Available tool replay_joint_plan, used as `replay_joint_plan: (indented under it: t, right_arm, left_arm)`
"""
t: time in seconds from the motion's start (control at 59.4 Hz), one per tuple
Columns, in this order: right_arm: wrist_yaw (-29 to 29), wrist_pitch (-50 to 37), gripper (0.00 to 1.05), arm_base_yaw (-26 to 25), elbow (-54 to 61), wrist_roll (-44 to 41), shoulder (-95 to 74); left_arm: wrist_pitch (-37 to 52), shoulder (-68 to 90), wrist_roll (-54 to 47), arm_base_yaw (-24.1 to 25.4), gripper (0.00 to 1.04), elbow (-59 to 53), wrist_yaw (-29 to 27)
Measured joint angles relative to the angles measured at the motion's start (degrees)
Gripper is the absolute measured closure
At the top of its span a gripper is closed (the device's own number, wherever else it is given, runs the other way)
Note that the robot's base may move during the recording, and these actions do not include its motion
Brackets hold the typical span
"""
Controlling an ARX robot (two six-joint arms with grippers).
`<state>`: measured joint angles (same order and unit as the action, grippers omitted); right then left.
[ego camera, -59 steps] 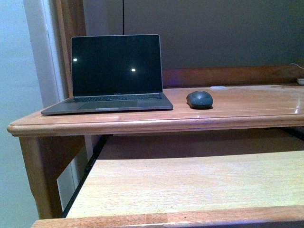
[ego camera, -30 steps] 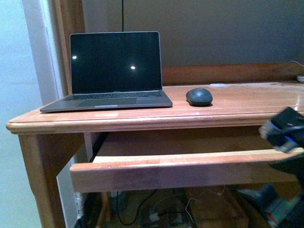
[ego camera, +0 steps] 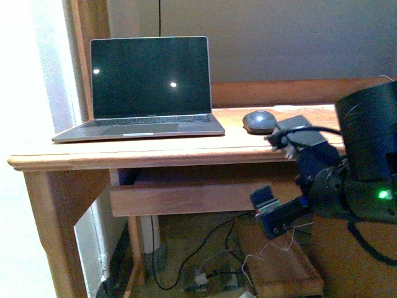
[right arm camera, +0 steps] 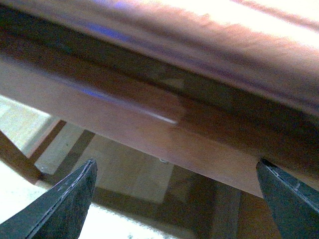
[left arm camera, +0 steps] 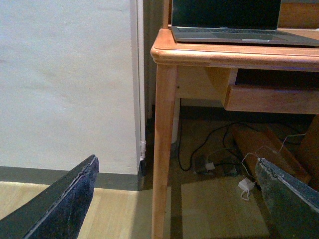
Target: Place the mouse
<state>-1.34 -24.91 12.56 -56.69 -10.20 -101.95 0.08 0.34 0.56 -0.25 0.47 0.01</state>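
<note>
Grey wall behind, pale wall at left, w/ a wooden table (ego camera: pixel 155 152) in front of it; a drawer front (ego camera: pixel 186 197) sits under the top, nearly flush w/ the apron. Big black right arm (ego camera: pixel 366 161) fills the right side of the front view, a green light lit on it, its body overlapping the table's front edge at right. Open laptop (ego camera: pixel 149 87) stands on the table's left half, dark screen facing out w/ two small light spots, base reaching near the front-left corner. Right gripper (right arm camera: pixel 174 189): fingers (right arm camera: pixel 65 204) spread wide apart, nothing between them, aimed up at the underside of the table edge in the right wrist view. Left gripper (left arm camera: pixel 174 199): fingers (left arm camera: pixel 70 199) also spread wide, nothing held, at about tabletop height, looking at the table's left leg (left arm camera: pixel 162 149) & the pale wall. Mouse (ego camera: pixel 259 121) lies on the tabletop just right of the laptop's base, apart from it, towards the front edge, w/ part of the right arm just beside it on the right in the front view. Cables & a small white adapter (left arm camera: pixel 245 185) lie on the floor under the table.
</note>
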Motion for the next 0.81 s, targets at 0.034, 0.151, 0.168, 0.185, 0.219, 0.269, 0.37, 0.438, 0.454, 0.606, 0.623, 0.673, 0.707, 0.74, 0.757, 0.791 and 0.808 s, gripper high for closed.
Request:
replay_joint_plan:
  t: [0.034,0.151,0.168,0.185,0.219,0.269,0.37,0.438,0.454,0.606,0.623,0.673,0.707,0.74,0.757,0.791,0.808]
  right_arm:
    - [0.7,0.7,0.07,-1.0,1.4,1.5,2.7]
    - [3.9,2.5,0.07,-5.4,8.0,7.5,14.2]
    - [4.1,2.7,0.07,-5.9,8.8,7.8,15.4]
    - [4.7,3.1,0.07,-7.0,10.4,9.1,17.9]
    - [6.2,3.9,0.07,-8.8,12.8,11.5,21.7]
    - [8.9,5.8,0.07,-11.9,16.9,14.5,28.0]
    - [14.4,10.3,0.07,-18.8,24.9,20.9,40.5]
    - [16.7,13.3,0.07,-23.1,29.9,23.8,49.4]
    - [16.9,14.2,0.07,-24.2,31.2,24.2,52.0]
    - [17.6,22.0,0.07,-25.9,39.1,26.4,69.7]
    - [17.6,23.0,0.07,-25.6,40.0,26.9,71.6]
    - [16.7,25.2,0.07,-24.4,41.8,27.7,76.5]
    - [16.1,25.6,0.07,-23.3,42.6,27.9,78.6]
    - [14.8,26.2,0.07,-21.4,44.0,28.7,81.5]
    - [14.8,26.4,0.07,-21.0,44.3,29.0,82.0]
    - [13.6,27.1,0.07,-19.2,45.6,30.1,84.0]
    - [13.0,27.1,0.07,-18.7,46.0,30.2,84.5]
  left_arm:
    - [0.0,0.0,0.0,0.0,0.08,0.0,0.0]
    - [0.0,0.0,0.0,0.0,0.08,0.0,0.0]
    - [0.0,0.0,0.0,0.0,0.08,0.0,0.0]
    - [0.0,0.0,0.0,0.0,0.08,0.0,0.0]
    - [0.0,0.0,0.0,0.0,0.08,0.0,0.0]
    - [0.0,0.0,0.0,0.0,0.08,0.0,0.0]
    - [0.0,0.0,0.0,0.0,0.08,0.0,0.0]
    - [0.0,0.0,0.0,0.0,0.08,0.0,0.0]
    - [0.0,0.0,0.0,0.0,0.08,0.0,0.0]
    - [0.0,0.0,0.0,0.0,0.08,0.0,0.0]
    - [0.0,0.0,0.0,0.0,0.08,0.0,0.0]
    - [0.0,0.0,0.0,0.0,0.08,0.0,0.0]
    - [0.0,0.0,0.0,0.0,0.08,0.0,0.0]
    - [0.0,0.0,0.0,0.0,0.08,0.0,0.0]
    - [0.0,0.0,0.0,0.0,0.08,0.0,0.0]
    - [0.0,0.0,0.0,0.0,0.08,0.0,0.0]
    - [0.0,0.0,0.0,0.0,0.08,0.0,0.0]
